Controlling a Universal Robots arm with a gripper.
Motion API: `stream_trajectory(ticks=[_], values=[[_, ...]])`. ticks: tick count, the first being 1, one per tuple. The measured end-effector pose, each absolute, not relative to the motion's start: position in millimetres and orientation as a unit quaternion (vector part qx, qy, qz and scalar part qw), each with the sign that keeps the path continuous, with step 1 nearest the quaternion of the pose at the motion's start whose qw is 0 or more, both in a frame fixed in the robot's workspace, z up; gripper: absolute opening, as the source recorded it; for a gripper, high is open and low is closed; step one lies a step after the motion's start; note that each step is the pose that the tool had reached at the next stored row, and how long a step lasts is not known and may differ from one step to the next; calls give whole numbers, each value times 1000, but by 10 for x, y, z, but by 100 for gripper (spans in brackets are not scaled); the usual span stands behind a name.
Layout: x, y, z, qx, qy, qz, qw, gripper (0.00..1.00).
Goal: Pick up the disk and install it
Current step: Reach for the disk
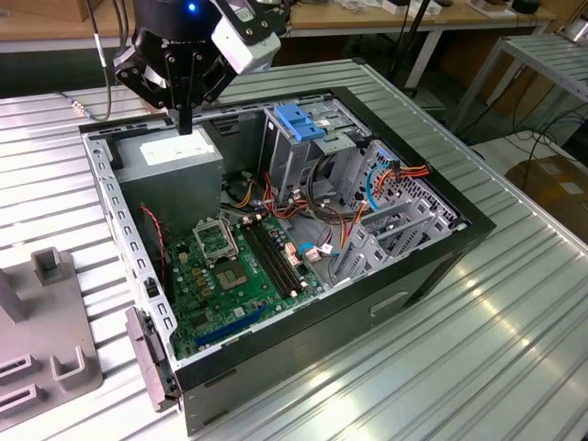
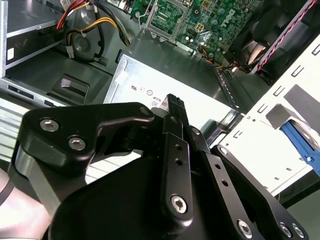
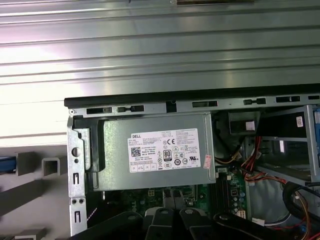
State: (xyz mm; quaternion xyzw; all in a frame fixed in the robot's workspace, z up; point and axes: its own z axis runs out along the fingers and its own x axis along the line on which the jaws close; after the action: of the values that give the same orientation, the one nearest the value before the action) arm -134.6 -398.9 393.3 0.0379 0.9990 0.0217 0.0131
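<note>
My gripper [image 1: 186, 121] hangs with jaws drawn together on nothing, just above the power supply [image 1: 175, 156], at ten o'clock in the open case [image 1: 303, 358] in the exterior view. Beyond, at twelve o'clock, stands the drive cage [image 1: 299, 124]. I cannot tell where the disk lies.

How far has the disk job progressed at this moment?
Nothing looks done yet. The gripper is shut and empty, hanging over the power supply inside the open case. In hand: nothing. Picking up the disk and installing it are both left.
</note>
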Motion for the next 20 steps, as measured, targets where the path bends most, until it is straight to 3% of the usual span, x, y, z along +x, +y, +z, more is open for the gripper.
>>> stream_trajectory(ticks=[20], values=[[-1429, -3989, 3933, 38, 999, 22, 13, 10]])
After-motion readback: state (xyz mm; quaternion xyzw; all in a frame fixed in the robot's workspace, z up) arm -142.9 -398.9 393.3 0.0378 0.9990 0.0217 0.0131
